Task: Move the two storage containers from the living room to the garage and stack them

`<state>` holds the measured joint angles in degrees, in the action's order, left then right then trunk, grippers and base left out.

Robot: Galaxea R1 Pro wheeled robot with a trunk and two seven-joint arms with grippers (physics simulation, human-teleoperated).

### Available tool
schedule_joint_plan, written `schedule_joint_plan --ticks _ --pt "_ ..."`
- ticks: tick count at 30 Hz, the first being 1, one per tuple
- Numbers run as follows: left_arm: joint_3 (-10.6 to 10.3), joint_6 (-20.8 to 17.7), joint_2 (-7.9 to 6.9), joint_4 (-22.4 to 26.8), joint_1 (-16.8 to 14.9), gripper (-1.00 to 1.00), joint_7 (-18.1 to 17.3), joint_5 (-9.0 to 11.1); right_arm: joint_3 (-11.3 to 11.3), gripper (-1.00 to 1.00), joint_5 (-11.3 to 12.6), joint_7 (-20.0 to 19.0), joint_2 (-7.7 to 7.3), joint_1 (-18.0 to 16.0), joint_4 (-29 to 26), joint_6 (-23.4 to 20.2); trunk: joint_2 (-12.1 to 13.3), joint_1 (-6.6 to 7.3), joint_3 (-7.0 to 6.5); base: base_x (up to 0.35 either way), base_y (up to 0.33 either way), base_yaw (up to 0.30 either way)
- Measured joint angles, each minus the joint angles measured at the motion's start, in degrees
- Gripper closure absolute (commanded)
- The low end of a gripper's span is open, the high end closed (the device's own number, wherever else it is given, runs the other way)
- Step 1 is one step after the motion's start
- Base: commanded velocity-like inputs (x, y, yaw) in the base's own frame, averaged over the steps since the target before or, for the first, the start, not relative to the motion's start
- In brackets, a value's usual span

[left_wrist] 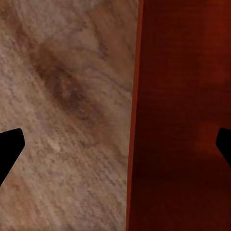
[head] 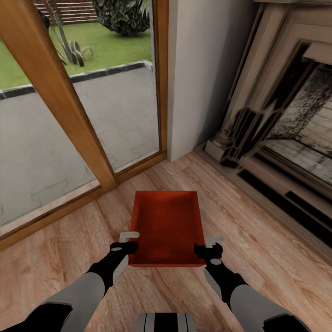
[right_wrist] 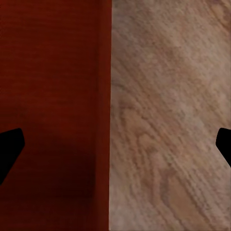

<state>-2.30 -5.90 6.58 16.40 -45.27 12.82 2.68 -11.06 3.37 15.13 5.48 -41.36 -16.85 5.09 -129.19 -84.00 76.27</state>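
Robot trunk point(head: 166, 322): grey and black, at the near edge of the head view, between the two arms

Left gripper point(head: 129, 240): at the near left corner of the storage container point(head: 166, 226); in the left wrist view its dark fingertips point(left_wrist: 10, 147) stand wide apart, one over the wood, the other over the red interior, with the left wall point(left_wrist: 134, 115) between them; jaws spread, not closed on the wall

Right gripper point(head: 210, 244): at the near right corner of the same bin; in the right wrist view the fingertips point(right_wrist: 9, 147) likewise stand wide, straddling the right wall point(right_wrist: 105, 115); jaws spread; contact with the wall cannot be told

Storage container: one red-orange rectangular open-top bin, thin plain walls, nothing inside, resting flat on the pale wood plank floor point(head: 258, 258) of the living room, directly ahead of the trunk, long side running away from the robot

Glass door point(head: 60, 115): beyond the bin to the left, wooden frame, paved terrace and lawn seen through it

White wall section point(head: 198, 78): beyond the bin, between door and fireplace

Fireplace point(head: 286, 120): to the right and farther off, pale stone-coloured surround, dark opening
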Motion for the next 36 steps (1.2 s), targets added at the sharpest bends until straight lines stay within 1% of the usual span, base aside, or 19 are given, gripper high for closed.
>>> schedule_joint_plan --ticks 6,14,36 --pt "0.0 0.0 -0.03 0.0 0.0 -1.00 0.0 0.0 0.0 -1.00 -0.2 0.0 0.11 0.0 0.0 0.0 0.0 0.00 0.00 0.000 0.000 0.000" --pt "0.0 0.0 -0.05 -0.1 0.0 -1.00 0.0 0.0 0.0 -1.00 -0.3 0.0 0.30 0.0 0.0 0.0 -3.2 -1.75 1.43 0.000 0.000 0.000" --pt "0.0 0.0 -0.06 0.0 0.0 -1.00 0.1 0.0 0.0 -1.00 -0.3 0.0 0.34 0.0 0.0 0.1 -3.2 -1.76 1.44 0.000 0.000 0.000"
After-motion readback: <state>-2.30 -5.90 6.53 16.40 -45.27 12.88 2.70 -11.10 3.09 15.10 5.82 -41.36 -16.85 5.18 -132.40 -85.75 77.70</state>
